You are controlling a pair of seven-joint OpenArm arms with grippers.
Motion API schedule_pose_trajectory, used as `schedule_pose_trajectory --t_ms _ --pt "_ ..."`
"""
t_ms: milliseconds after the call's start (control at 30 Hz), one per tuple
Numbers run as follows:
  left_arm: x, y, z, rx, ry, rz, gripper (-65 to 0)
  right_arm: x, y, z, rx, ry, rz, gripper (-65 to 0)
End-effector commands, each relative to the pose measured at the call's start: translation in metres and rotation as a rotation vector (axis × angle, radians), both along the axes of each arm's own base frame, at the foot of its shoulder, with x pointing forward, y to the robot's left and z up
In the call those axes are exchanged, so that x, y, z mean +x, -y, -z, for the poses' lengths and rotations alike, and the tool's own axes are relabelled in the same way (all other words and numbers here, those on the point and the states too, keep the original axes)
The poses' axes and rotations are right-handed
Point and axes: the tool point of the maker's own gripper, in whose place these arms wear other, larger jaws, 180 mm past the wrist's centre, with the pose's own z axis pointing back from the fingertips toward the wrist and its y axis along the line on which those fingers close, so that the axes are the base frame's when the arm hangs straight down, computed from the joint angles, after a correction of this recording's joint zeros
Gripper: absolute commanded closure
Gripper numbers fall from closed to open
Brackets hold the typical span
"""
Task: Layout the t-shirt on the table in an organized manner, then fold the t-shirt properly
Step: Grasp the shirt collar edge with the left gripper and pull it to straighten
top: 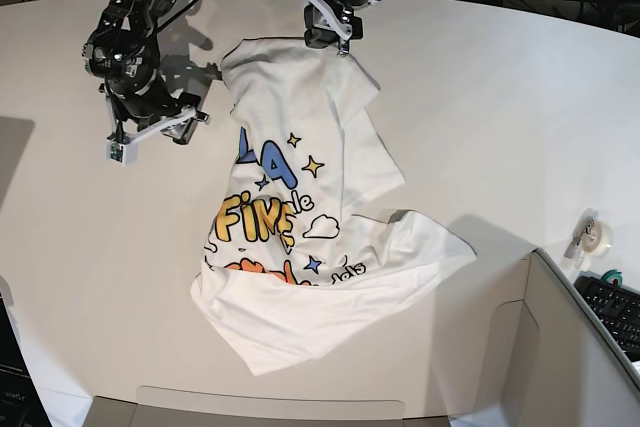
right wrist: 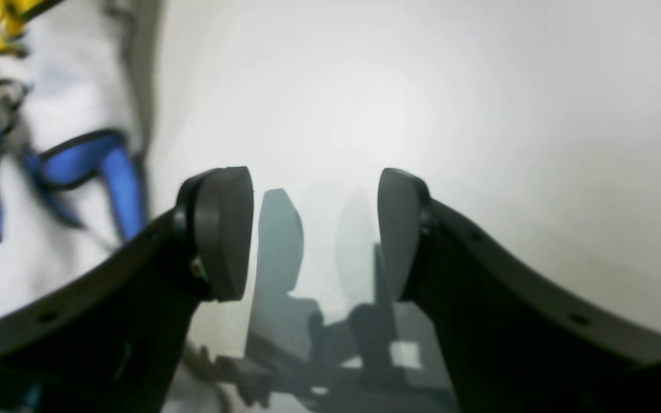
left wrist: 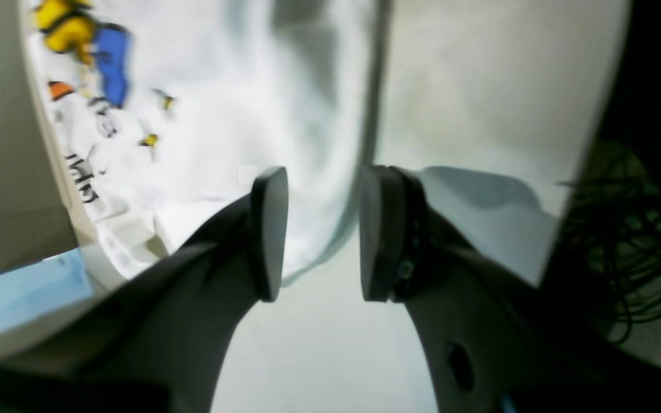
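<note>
Two grippers: both over the far end of the worktop (top: 520, 117), one at each side of the tee's upper edge.
Tee: the tee (top: 330, 147) lies print-up in the middle of the worktop, slanted, its lower part bunched and doubled over itself, one side pulled into a loose flap.
Done: the tee is on the worktop and partly opened out, with "FINE" and the stars readable.
Left: sleeves and hem are not squared, creases run through the body, and no fold has been made; by my reading the layout step is about half through, and all the folding remains.
Left gripper: the left gripper (left wrist: 322, 232) hangs above the tee's edge with jaws parted to a moderate gap; nothing sits between the pads in the wrist view, though blur there makes the height above the cloth hard to judge.
Right gripper: the right gripper (right wrist: 314, 232) stands wide apart over bare worktop just beside the tee, empty, its shadow falling on the surface below.
</note>
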Motion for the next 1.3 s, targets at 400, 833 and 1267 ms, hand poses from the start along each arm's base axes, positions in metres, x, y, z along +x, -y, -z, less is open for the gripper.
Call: schedule_pose_trajectory --t_ms 400,833,1267 --pt "-0.025 0.003 0.039 0.038 -0.1 0.06 -21.3 0.009 -0.001 -0.013 -0.004 0.053 -0.011 -34.6" --pt "-0.002 0.005 0.046 0.067 -0.065 0.055 -21.3 0.004 -0.003 -0.01 -0.004 0.041 -0.018 -34.5" --pt "0.012 0.003 0.053 0.095 -0.049 0.053 -15.0 0.001 -0.003 -0.013 -0.012 0.046 -0.02 -34.5"
